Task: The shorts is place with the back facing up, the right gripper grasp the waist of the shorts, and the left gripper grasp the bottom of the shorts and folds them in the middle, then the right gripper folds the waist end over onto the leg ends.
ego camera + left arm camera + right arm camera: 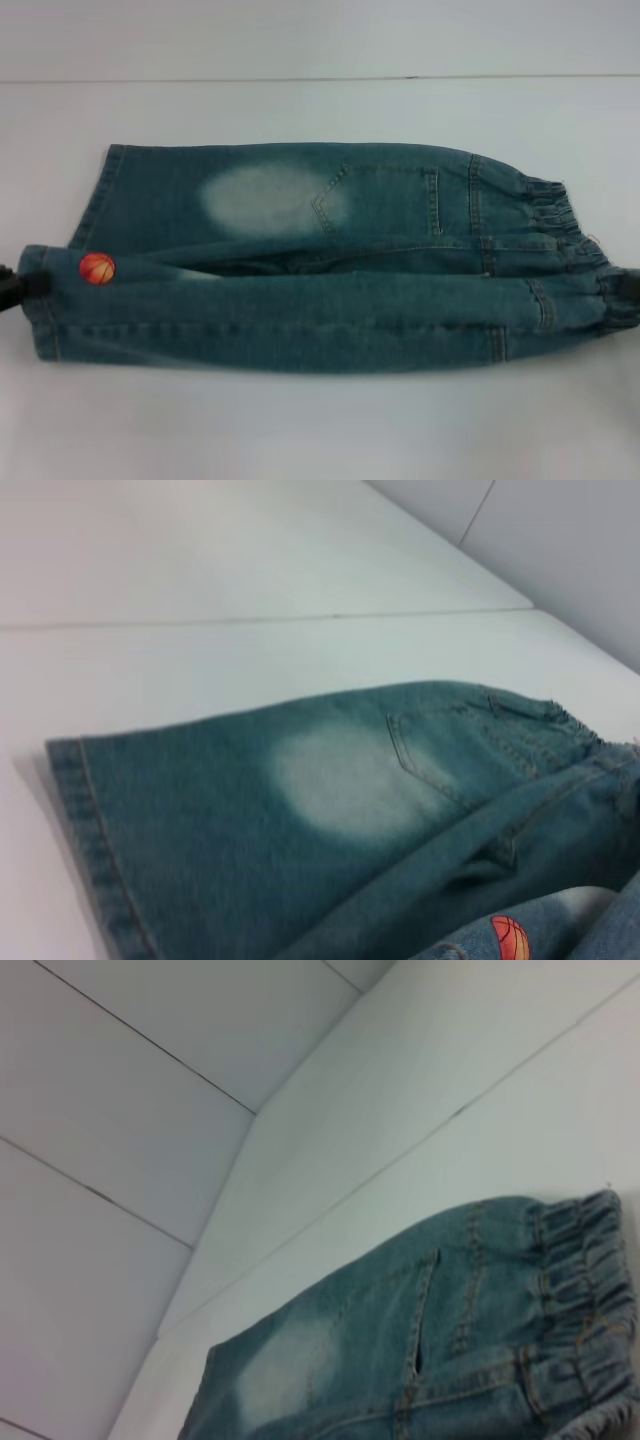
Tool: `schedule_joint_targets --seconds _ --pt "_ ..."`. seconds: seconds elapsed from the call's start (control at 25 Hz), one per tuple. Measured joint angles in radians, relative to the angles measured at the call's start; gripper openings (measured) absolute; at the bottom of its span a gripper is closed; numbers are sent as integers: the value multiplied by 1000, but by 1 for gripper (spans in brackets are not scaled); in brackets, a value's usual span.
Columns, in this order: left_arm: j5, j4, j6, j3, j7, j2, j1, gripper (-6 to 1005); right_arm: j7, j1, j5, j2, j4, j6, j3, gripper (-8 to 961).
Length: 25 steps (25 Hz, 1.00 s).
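The head camera looks down over the shorts [320, 270]; both wrist cameras sit low, near opposite ends, sharing the pale patch [270, 198].

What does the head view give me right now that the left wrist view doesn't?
Only the head view shows the whole shorts, both ends: the left gripper at the leg hem and the right gripper at the elastic waist. Only the left wrist view shows the far leg hem close up, lying flat on the table. Both show the pale faded patch, the back pocket and the orange ball print.
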Motion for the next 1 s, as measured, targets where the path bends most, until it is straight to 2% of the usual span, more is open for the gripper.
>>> schedule_joint_targets --seconds 0.24,0.76,1.0 --pt "-30 0 0 1 -6 9 -22 50 7 17 26 -1 -20 -9 0 54" --pt "-106 -8 -37 -1 -27 24 -68 50 24 62 87 -37 -26 -14 0 55" --pt "-113 -26 -79 6 -34 24 -98 49 43 91 105 -40 -50 2 1 55"
